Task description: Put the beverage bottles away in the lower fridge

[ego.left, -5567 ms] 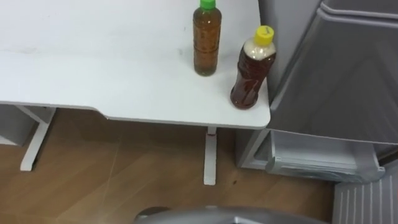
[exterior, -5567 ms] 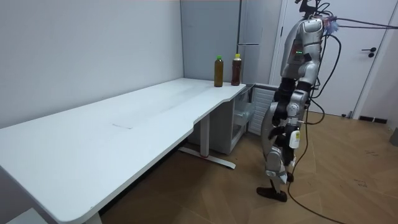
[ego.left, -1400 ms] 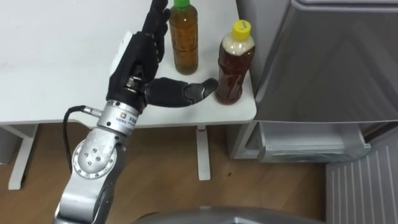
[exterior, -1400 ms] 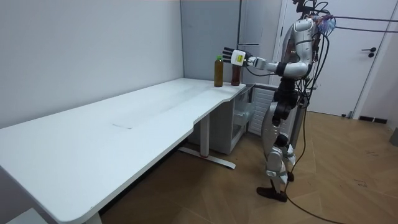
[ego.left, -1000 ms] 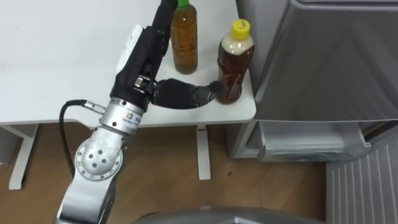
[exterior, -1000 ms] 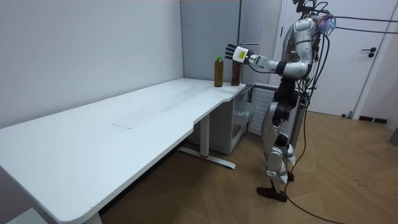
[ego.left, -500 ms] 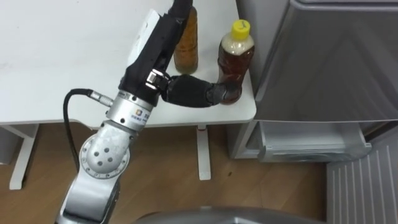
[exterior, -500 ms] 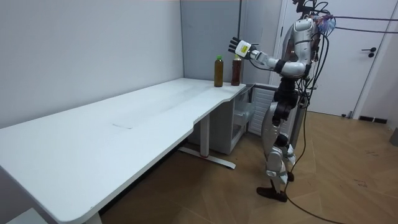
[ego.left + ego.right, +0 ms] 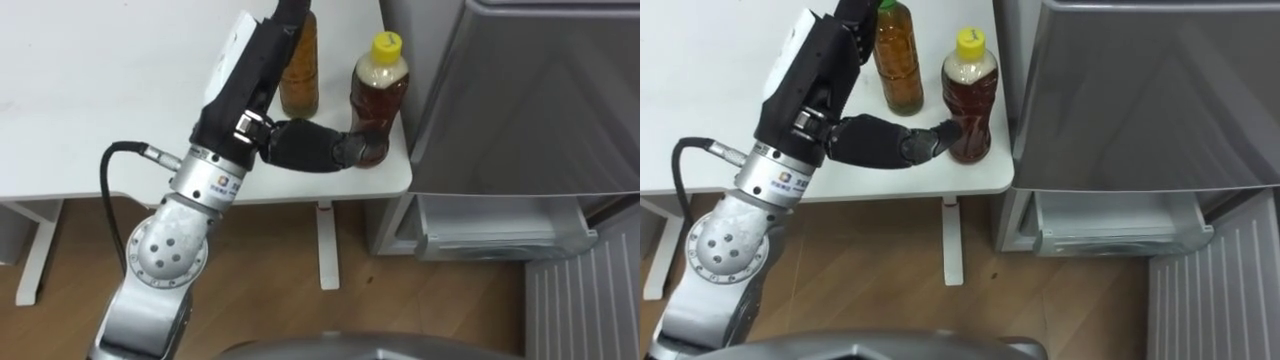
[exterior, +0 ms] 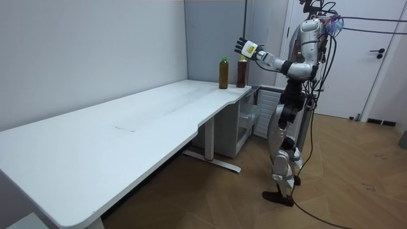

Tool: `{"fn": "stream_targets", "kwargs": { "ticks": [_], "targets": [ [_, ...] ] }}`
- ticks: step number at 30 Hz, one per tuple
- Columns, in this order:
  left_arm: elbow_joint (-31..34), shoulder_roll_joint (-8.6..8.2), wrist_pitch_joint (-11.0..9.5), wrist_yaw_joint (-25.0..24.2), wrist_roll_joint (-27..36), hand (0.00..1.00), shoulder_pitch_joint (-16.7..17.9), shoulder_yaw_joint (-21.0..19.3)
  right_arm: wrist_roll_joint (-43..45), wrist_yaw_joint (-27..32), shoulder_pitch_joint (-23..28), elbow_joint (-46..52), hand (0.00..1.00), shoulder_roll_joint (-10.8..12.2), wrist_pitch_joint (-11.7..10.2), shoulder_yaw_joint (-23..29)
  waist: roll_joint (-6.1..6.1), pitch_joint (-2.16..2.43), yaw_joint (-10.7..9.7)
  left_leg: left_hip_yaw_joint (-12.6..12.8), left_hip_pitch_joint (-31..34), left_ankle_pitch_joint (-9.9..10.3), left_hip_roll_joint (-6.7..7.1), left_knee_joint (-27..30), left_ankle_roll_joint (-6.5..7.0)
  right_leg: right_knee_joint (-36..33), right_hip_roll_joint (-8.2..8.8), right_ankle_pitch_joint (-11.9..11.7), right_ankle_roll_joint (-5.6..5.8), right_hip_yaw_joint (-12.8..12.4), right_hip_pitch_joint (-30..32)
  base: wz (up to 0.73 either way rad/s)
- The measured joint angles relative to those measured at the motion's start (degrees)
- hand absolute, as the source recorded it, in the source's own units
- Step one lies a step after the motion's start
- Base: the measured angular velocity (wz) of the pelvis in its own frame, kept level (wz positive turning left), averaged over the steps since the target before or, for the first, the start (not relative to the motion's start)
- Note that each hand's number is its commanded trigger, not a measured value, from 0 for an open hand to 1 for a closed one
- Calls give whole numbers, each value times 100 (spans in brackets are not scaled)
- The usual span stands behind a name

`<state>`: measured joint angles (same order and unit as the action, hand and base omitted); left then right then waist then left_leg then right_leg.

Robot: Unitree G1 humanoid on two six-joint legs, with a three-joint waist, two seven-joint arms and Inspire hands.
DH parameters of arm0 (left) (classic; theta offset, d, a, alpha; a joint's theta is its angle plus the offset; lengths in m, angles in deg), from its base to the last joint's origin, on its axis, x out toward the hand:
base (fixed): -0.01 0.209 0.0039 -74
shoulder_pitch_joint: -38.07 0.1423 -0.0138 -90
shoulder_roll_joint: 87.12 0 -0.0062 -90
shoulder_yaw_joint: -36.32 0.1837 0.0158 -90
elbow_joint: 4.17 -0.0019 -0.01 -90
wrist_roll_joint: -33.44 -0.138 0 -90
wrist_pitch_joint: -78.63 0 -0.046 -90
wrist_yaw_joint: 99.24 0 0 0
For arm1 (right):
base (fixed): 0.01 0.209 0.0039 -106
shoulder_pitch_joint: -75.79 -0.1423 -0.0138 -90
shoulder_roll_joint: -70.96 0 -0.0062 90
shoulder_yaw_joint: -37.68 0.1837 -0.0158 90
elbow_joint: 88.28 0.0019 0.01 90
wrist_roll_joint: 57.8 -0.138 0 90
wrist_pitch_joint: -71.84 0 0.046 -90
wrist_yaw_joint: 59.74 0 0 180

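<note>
Two bottles of brown drink stand at the right corner of the white table (image 9: 90,110): one with a yellow cap (image 9: 375,100) by the edge, and one with a green cap (image 9: 898,60) to its left. My left hand (image 9: 245,95) reaches over the table, open, with the fingers straight along the left side of the green-capped bottle (image 9: 300,75). Its thumb stretches right in front of that bottle, and the tip is in the air in front of the yellow-capped bottle (image 9: 968,95). In the room view I stand at the table's end by the grey fridge (image 10: 254,38), left hand (image 10: 243,46) raised at the bottles.
The grey fridge (image 9: 530,100) stands right beside the table's corner. Its lower compartment is open, with a pale drawer (image 9: 500,240) showing and the ribbed inside of the door (image 9: 585,305) at the lower right. Wooden floor lies below.
My left arm rose from my side and the hand moved forward past the green-capped bottle, the thumb reaching towards the yellow-capped one. In the last half second nothing moved.
</note>
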<state>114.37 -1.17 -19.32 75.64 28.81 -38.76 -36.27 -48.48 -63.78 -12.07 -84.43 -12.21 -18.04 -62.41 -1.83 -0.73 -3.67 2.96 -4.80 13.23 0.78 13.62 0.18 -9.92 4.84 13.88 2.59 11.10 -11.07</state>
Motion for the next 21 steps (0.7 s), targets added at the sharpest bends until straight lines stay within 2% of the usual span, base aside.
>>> {"fn": "stream_targets", "kwargs": {
  "ticks": [4,11,21],
  "targets": [
    [-1,35,1,-3,2,0,0,157,-1,-35,-91,-107,0,-1,19,-3,-25,1,-75,8,-1,0,-1,-2,0,0,0,0,0,-6,7,0],
    [-2,34,1,-14,4,0,0,226,1,-38,-92,-106,0,-1,64,0,-49,0,-88,14,2,0,-2,-1,0,2,-1,-1,-1,-12,10,0],
    [-12,20,2,-35,4,0,-72,233,34,-45,-86,-99,0,1,67,6,20,4,-100,33,0,0,-5,4,0,3,-4,-6,-8,-49,12,0]
  ]
}}
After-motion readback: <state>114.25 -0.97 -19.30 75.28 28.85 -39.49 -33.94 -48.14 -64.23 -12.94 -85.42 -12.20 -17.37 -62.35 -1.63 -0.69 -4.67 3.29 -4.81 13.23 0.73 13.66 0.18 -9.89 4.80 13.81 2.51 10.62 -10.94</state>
